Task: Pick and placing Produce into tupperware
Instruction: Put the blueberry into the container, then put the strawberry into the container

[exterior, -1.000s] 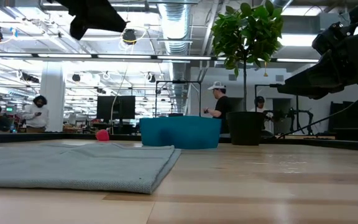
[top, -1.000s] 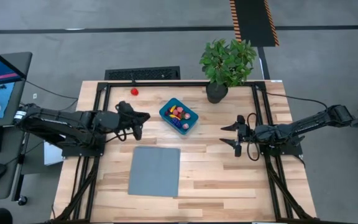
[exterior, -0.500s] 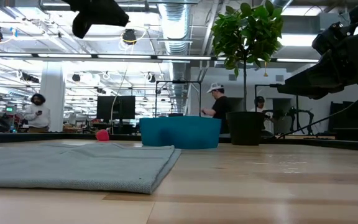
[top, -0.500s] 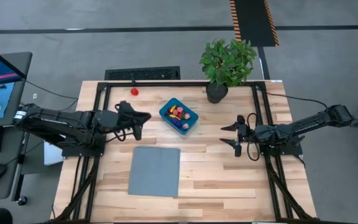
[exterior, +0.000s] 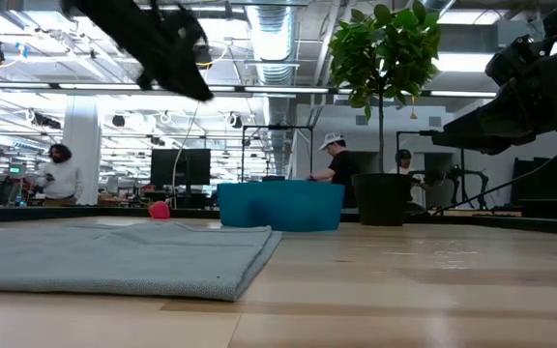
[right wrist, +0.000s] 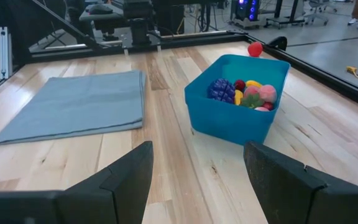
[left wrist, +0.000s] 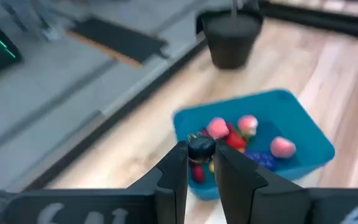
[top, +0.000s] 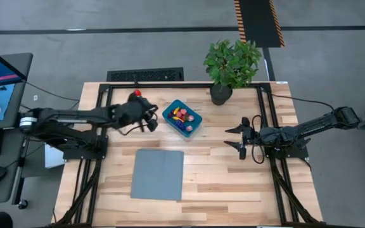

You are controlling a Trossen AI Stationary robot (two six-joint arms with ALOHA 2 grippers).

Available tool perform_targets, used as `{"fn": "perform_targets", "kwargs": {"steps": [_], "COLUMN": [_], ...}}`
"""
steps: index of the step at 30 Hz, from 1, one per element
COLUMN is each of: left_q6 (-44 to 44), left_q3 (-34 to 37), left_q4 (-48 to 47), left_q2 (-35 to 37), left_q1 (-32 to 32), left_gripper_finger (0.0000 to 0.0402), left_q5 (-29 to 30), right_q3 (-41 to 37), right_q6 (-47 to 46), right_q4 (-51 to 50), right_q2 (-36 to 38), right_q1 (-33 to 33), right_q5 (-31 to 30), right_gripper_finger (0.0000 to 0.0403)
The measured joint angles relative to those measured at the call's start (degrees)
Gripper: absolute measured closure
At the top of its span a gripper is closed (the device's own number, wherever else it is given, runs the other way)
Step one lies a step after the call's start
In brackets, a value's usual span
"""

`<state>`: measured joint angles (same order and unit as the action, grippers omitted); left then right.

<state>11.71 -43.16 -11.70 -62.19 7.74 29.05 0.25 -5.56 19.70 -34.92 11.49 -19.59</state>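
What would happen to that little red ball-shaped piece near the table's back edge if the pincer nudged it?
The red piece looks round, so it would probably roll. It is tiny beside the blue tub, so likely very light. It lies loose on bare wood close to the table edge, so a careless push might send it off.

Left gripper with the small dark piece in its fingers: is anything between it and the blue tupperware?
Nothing visible. The left gripper, shut on a small dark piece of produce, hangs in the air just beside the tupperware, with only bare table between. The grey sheet and potted plant lie off that line.
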Motion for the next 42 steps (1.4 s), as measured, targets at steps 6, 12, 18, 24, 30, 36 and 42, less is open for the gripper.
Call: {"fn": "perform_targets", "kwargs": {"steps": [6, 12, 18, 24, 30, 36, 42], "left_q6": [0.6, 0.9, 1.2, -2.2, -5.8, -9.1, -9.7], "left_q3": [0.0, -5.9, -14.7, -24.2, -29.6, -29.7, -29.7], "left_q4": [8.6, 8.2, 0.6, -9.4, -18.4, -17.0, -17.2], "left_q2": [-11.1, -22.3, -32.7, -39.4, -43.4, -43.9, -43.6], "left_q1": [7.4, 12.8, 14.5, 14.5, 14.5, 14.5, 14.5], "left_gripper_finger": [0.0342, 0.0342, 0.0342, 0.0342, 0.0341, 0.0291, 0.0214], "left_q5": [-11.1, -23.7, -30.5, -30.7, -26.9, -28.1, -27.1], "right_q3": [0.0, 0.0, 0.0, 0.0, 0.0, 0.0, 0.0], "right_q6": [0.0, 0.0, 0.0, 0.0, 0.0, 0.0, 0.0], "right_q4": [0.0, 0.0, 0.0, 0.0, 0.0, -0.1, -0.1], "right_q2": [0.0, 0.0, 0.0, 0.0, 0.0, 0.0, 0.0], "right_q1": [0.0, 0.0, 0.0, 0.0, 0.0, 0.0, 0.0], "right_q5": [0.0, 0.0, 0.0, 0.0, 0.0, 0.0, 0.0], "right_gripper_finger": [0.0129, 0.0129, 0.0129, 0.0129, 0.0129, 0.0129, 0.0129]}}
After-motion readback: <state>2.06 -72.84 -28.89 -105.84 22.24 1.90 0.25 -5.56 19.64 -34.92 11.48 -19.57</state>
